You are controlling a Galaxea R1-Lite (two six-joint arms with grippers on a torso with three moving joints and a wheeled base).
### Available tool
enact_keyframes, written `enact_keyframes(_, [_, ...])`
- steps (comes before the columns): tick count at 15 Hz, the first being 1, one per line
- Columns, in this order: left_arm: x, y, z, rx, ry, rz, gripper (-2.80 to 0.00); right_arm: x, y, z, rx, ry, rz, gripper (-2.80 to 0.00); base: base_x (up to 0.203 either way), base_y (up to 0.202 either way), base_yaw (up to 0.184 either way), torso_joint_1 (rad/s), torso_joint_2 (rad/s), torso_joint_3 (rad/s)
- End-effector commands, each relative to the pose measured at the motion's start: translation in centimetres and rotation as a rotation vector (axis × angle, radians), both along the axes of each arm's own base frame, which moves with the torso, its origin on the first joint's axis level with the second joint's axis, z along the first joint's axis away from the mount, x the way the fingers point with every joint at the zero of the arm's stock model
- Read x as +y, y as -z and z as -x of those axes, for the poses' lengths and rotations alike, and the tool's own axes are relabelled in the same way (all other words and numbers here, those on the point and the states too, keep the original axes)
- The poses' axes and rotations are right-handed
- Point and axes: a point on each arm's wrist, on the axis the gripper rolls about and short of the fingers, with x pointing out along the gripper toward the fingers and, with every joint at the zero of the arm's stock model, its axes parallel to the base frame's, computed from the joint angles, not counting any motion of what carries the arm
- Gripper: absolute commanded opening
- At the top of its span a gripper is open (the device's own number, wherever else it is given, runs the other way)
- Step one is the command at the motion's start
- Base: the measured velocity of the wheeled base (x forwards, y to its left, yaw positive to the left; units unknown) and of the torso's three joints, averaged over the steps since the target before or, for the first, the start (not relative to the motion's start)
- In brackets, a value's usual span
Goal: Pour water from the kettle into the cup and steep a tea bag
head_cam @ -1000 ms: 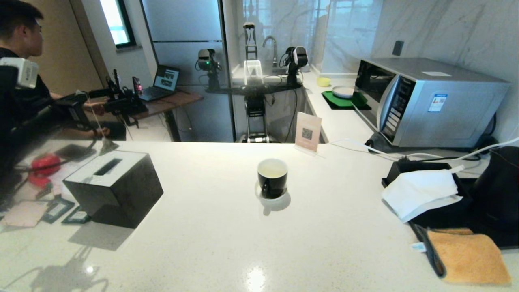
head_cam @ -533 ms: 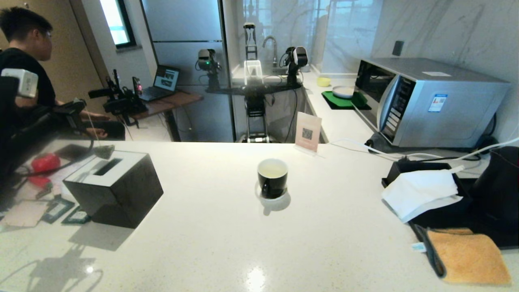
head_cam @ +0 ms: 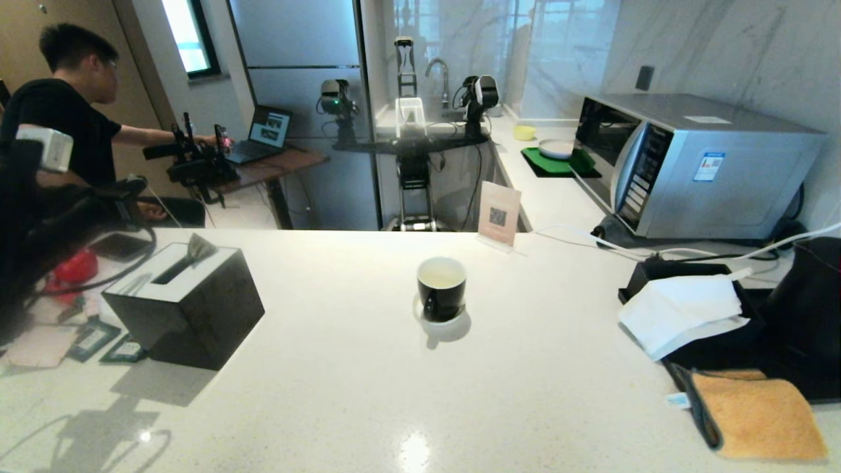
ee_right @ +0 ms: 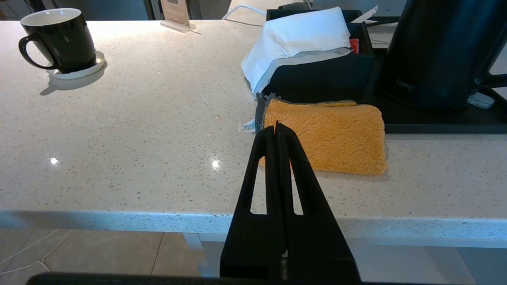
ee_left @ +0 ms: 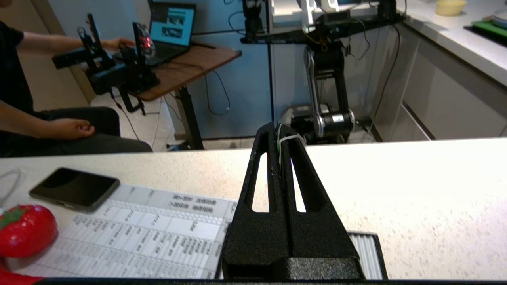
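Note:
The black cup (head_cam: 441, 287) stands on its white saucer (head_cam: 455, 324) mid-counter, with pale water (head_cam: 441, 274) inside; it also shows in the right wrist view (ee_right: 59, 38). The black kettle (head_cam: 809, 305) stands at the far right (ee_right: 433, 55). My left gripper (head_cam: 133, 192) hovers at the left, shut on the tea bag's string and green tag (ee_left: 280, 138). The tea bag (head_cam: 198, 246) dangles just over the tissue box's top, well left of the cup. My right gripper (ee_right: 276, 126) is shut and empty, parked low before the counter's front edge.
A black cube tissue box (head_cam: 187, 305) sits under the tea bag. Phone (ee_left: 74, 189), printed sheet (ee_left: 150, 233) and a red object (ee_left: 24, 229) lie at the left. Tissue tray (head_cam: 683, 309), orange cloth (head_cam: 755, 414), microwave (head_cam: 696, 164) and sign (head_cam: 499, 213) are on the right. A person (head_cam: 62, 125) sits at the back left.
The left gripper has shifted slightly right and the dangling tea bag has swung from beside the tissue box's far left corner to over its top. The person has leaned right.

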Motion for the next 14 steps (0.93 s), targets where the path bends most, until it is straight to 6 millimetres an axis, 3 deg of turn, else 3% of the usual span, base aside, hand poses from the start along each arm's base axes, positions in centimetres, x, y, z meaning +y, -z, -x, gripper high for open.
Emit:
enact_keyframes(1, [-0.1, 0.6, 0.2, 0.014, 0.006, 0.004, -2.80, 0.0, 0.0, 0.0, 0.001, 0.000, 0.000, -2.80, 0.000, 0.000, 0.000, 0.000, 0.00, 0.000])
enact_keyframes(14, [0.0, -0.9, 0.2, -0.053, -0.006, -0.014, -2.80, 0.0, 0.0, 0.0, 0.001, 0.000, 0.000, -2.80, 0.000, 0.000, 0.000, 0.000, 0.00, 0.000])
